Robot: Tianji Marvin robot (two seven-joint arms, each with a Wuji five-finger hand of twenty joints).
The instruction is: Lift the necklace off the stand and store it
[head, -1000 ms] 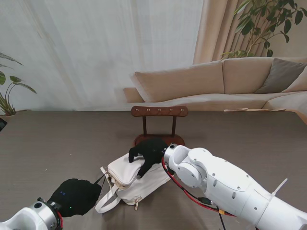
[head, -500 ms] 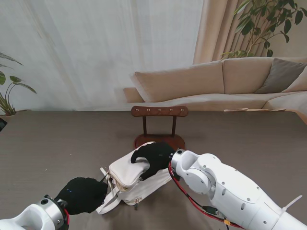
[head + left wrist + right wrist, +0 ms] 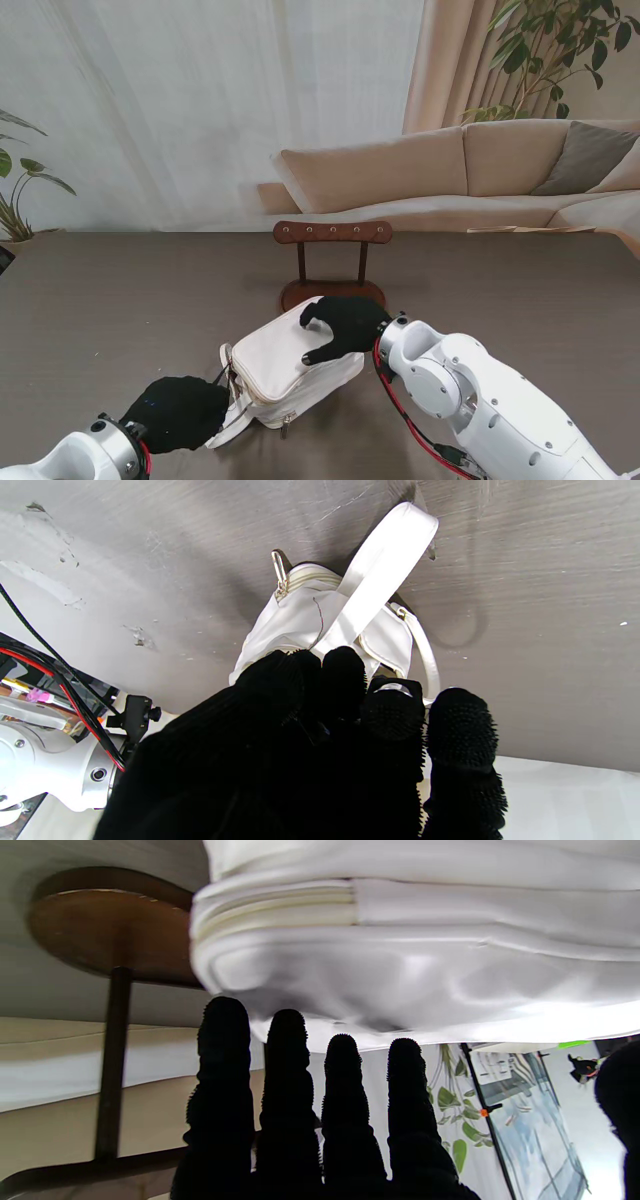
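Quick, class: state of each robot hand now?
Left robot hand: closed on the white bag's strap.
Right robot hand: part open, fingers curved, resting on the white bag.

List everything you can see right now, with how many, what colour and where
Bag: one, white, lying on the table near me, between the two hands.
Bag strap: one, white, at the bag's left end by the left hand.
Stand: one, dark brown wood, just beyond the bag; no necklace visible on it.
Table: one, grey-brown.
Sofa: one, beige, behind the table.
Plants: two, green, far right and far left.
Curtain: one, white, in the background.
Left hand: one, black glove, fingers closed at the bag's strap end.
Right hand: one, black glove, fingers curved, resting on the bag's top.
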